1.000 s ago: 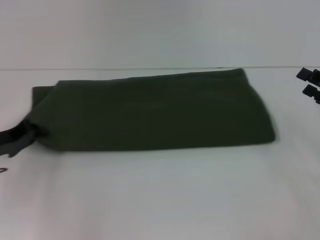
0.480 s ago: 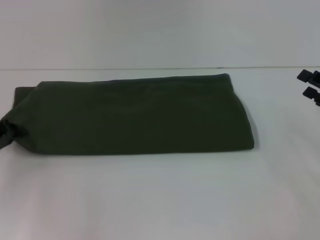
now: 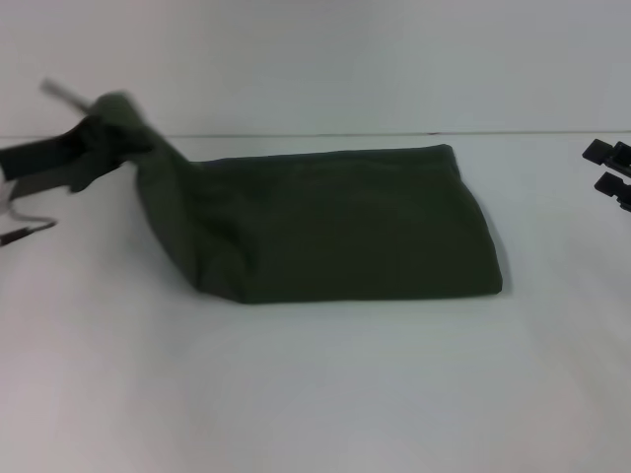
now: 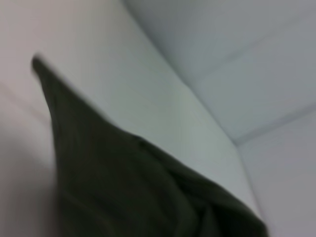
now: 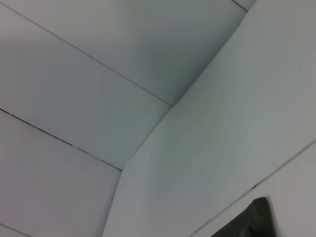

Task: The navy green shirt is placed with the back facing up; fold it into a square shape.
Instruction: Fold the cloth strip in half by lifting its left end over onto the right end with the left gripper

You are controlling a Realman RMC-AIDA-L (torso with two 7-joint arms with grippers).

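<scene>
Lying on the white table (image 3: 315, 384): the shirt (image 3: 335, 227), a long band of dark olive cloth, plain on the upper face, no lettering visible; folded lengthwise, with smooth straight edges along the far and near sides and a rounded corner at the right end, resting flat. Lifted off the table at the left end: a bunched corner of that same cloth, pulled up into a narrow tapering peak, a slanted crease running down from it into the flat part; soft shallow wrinkles below the peak. Clamped on that raised corner: the left gripper (image 3: 99, 146), jaws closed together on the cloth, the cloth hanging down and to the right from between them; blurred, so finer detail not readable. Seen from the left wrist: the shirt (image 4: 133, 187) as a dark green sheet narrowing to a point far from the jaws, pale table on either side. Parked well apart from the shirt, beyond its right end at the table's edge: the right gripper (image 3: 611, 169), jaws apart, nothing between them.
</scene>
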